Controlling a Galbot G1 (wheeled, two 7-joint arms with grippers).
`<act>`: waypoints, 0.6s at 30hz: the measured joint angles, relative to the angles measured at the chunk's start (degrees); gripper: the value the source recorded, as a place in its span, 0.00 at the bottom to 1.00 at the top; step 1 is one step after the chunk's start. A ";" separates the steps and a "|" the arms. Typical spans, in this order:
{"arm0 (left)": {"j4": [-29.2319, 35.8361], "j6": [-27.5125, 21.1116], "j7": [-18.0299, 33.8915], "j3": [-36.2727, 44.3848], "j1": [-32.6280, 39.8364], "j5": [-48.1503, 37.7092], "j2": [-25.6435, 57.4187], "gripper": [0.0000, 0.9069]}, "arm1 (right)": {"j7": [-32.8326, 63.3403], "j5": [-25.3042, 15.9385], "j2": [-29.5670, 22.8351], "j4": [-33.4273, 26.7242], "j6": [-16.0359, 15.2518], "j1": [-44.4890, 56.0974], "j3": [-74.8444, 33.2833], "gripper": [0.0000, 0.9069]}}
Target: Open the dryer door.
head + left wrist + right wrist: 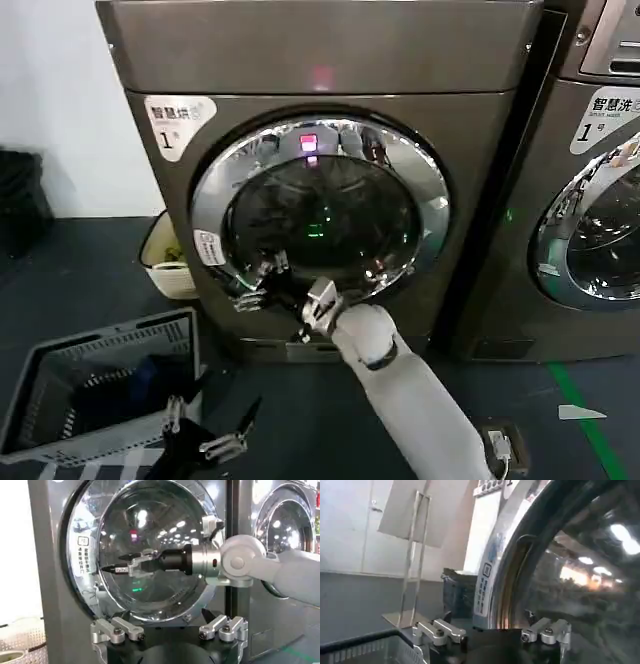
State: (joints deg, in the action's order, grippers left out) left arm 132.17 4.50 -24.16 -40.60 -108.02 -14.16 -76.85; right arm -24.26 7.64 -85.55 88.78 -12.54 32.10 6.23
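**Right gripper at the lower chrome rim, door shut**

Plainly, the right gripper's (262, 283) fingertips merge with reflections in the chrome, so in the head view its contact with the ring cannot be judged; the left wrist view shows its dark fingers (120, 569) spread open, pinching nothing, in front of the glass. The dryer door (320, 210) sits flush in the dryer (330, 50), its wide mirror ring unbroken around dark tinted glass, a small white label at its left edge. The left gripper (205, 432) hangs low beside a grey basket (40, 425), fingers spread, partly cut off by the frame edge.
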 joint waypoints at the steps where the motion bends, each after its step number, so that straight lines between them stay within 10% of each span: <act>1: -0.03 0.00 0.02 -0.01 0.02 0.00 0.00 1.00 | 0.01 -0.01 -0.27 -0.37 0.00 -0.19 0.08 1.00; 18: -0.07 -0.01 0.19 -0.61 0.10 0.00 0.36 1.00 | -1.38 0.02 -3.25 -5.18 0.27 -2.79 1.25 1.00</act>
State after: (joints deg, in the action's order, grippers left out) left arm 132.09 4.49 -23.97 -41.21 -107.92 -14.16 -76.50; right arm -25.63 7.66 -88.80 83.60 -12.27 29.32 7.49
